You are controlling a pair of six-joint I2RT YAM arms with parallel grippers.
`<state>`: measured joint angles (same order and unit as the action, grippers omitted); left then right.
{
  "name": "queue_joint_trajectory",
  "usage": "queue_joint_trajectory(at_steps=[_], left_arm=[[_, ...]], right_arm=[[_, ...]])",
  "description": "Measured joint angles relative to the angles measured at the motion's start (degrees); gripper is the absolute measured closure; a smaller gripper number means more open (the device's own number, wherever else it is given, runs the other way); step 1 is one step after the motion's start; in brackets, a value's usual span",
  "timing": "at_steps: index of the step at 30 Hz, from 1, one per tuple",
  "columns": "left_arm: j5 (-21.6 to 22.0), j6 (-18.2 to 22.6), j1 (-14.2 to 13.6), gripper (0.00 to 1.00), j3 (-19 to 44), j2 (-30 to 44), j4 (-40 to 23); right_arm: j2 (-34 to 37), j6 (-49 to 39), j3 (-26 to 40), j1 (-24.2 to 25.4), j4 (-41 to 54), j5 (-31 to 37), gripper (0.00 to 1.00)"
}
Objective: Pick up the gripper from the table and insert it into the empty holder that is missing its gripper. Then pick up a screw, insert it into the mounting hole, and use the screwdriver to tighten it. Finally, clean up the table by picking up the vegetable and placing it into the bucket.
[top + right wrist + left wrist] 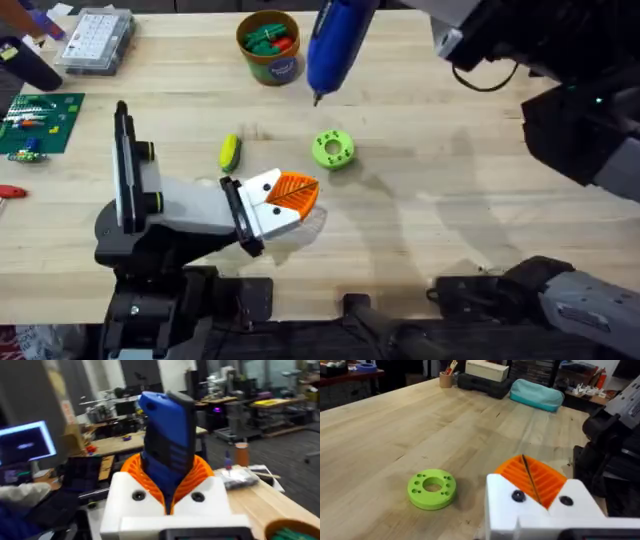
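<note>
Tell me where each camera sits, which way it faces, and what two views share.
Overhead: above the arm bases, looking down on the table; left arm and claw show.
Left wrist: low over the table, facing the green disc; its fingers show.
Right wrist: raised, facing the room; its claw grips the screwdriver.
Overhead and left wrist share the disc.

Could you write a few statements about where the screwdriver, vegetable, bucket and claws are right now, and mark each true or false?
1. The right claw grips the blue screwdriver. True.
2. The vegetable lies inside the bucket. False: it lies on the table, near the green disc.
3. The left claw holds the green disc. False: the disc lies apart from it.
4. The bucket already holds red and green items. True.
</note>
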<state>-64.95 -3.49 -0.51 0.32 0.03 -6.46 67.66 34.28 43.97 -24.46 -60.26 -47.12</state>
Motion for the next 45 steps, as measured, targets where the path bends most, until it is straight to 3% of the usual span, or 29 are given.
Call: queue_joint_trajectory(at_steps=[16,28,45], left_arm=[[0.0,0.0,0.0,0.997,0.0,0.0,0.0],[0.0,0.0,0.0,0.997,0.0,0.0,0.0],[0.0,0.0,0.0,0.997,0.0,0.0,0.0]], right_arm=[[2.47,0.48,0.55,-2.9,-7.81,-7.13,0.979],[9.32,1.6,13.26,-4.02,-7.88,-18.06,0.98],[13.09,3.73,17.43,-9.62,-7.88,-21.61,0.981]])
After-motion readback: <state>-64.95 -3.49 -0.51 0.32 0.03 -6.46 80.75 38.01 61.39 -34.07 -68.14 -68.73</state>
